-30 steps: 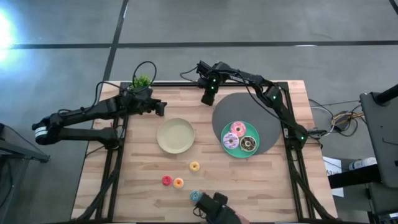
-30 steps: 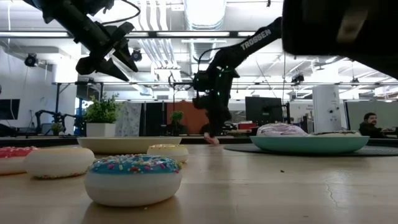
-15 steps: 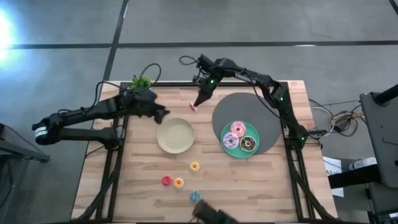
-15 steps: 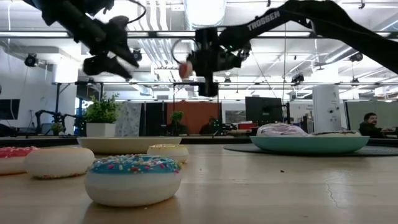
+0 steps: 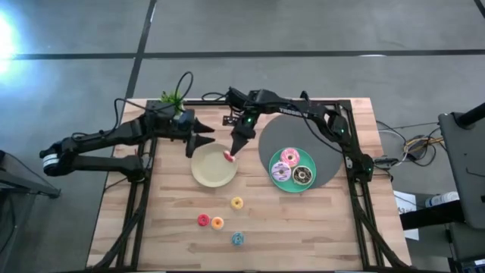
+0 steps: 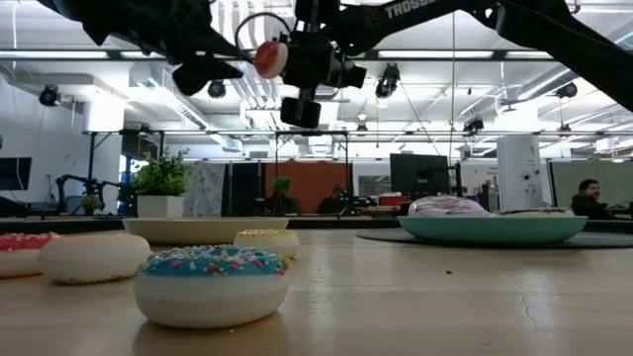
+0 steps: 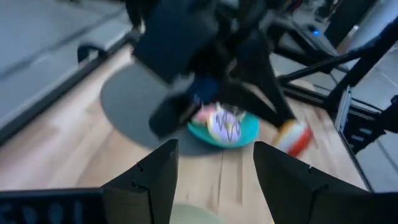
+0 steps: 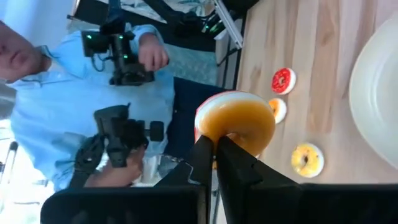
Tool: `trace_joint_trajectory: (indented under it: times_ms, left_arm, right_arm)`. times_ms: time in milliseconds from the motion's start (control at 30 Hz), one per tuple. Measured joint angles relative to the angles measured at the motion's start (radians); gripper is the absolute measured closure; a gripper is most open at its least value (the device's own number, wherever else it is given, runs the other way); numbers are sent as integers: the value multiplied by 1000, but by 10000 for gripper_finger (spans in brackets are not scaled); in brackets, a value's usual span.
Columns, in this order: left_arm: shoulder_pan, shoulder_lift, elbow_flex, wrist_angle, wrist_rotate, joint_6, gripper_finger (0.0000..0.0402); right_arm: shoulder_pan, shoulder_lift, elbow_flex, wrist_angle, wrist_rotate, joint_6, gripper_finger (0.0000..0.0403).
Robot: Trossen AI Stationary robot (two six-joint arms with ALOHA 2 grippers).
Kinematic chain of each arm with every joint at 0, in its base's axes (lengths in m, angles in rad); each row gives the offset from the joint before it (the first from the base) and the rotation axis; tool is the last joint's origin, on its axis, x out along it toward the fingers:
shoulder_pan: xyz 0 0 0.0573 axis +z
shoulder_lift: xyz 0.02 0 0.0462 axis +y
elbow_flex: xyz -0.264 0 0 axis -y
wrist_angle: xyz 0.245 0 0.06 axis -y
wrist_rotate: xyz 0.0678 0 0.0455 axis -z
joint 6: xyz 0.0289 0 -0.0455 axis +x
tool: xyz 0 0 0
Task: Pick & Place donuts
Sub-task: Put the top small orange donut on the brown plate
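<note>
- The right gripper (image 5: 229,155) pinches a little red donut (image 5: 228,156) up in the air, over the round cream plate (image 5: 206,174).
- The left gripper (image 5: 203,135) is partly open near the plate.
- Three big donuts (image 5: 292,167) sit on the teal plate (image 5: 282,184).
- Four small donuts (image 5: 220,220) lie on the wood table (image 5: 318,227).

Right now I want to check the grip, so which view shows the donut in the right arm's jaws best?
The right wrist view: the held donut fills the middle, pinched at its rim by the right gripper. The high view shows a small red spot over the cream plate. The low view shows it high up; the left wrist view, blurred.
</note>
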Motion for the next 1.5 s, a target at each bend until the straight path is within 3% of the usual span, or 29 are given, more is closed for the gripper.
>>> trace_joint_trajectory:
  times_ms: [167,333,600,900,1267,1500]
  left_arm:
    - [-33,0,0,23,32,126,218]
    - [-61,7,0,26,110,140,218]
    - [-64,55,0,63,120,163,218]
    - [-65,154,0,125,151,134,218]
    - [-65,157,0,178,181,95,219]
    - [-65,158,0,187,187,-44,227]
  right_arm:
    - [-7,-5,0,92,47,68,394]
    - [-28,-18,8,129,53,112,394]
    - [-31,-21,8,136,54,133,394]
    - [-29,-21,8,138,50,140,394]
    - [-29,-21,8,137,46,130,394]
    - [-29,-21,8,137,30,129,394]
